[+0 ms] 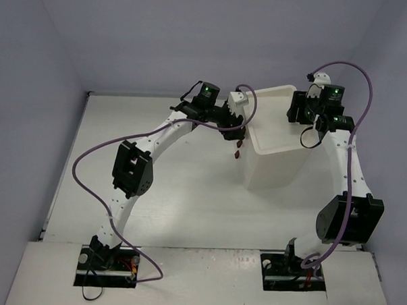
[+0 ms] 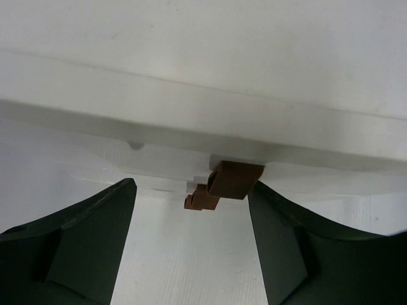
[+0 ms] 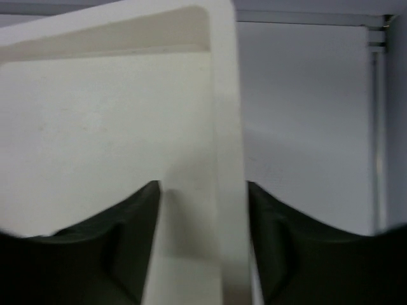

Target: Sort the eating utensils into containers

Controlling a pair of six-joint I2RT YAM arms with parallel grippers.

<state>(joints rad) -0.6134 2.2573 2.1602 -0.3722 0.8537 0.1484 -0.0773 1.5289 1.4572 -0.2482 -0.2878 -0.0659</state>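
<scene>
**Drawer unit between two hands, neither with a sure grip**

My left hand (image 2: pixel 192 184) stands partly open in front of the drawer (image 1: pixel 280 94). The brown handle (image 2: pixel 234 179) is between my fingers but nearer to the right one, and I do not grip it. My right hand (image 3: pixel 203 184) has one finger on each side of the raised rim of the drawer unit's top; I cannot tell if it pinches.

I judge that the unit may tilt or slip if the right hand holds loosely while the left holds nothing. If I close off-centre, I may push the handle sideways or catch the lower handle (image 2: pixel 200 200).

The unit (image 1: pixel 273 172) stands on the counter (image 1: pixel 188 192). The utensils are not visible in any view.
</scene>
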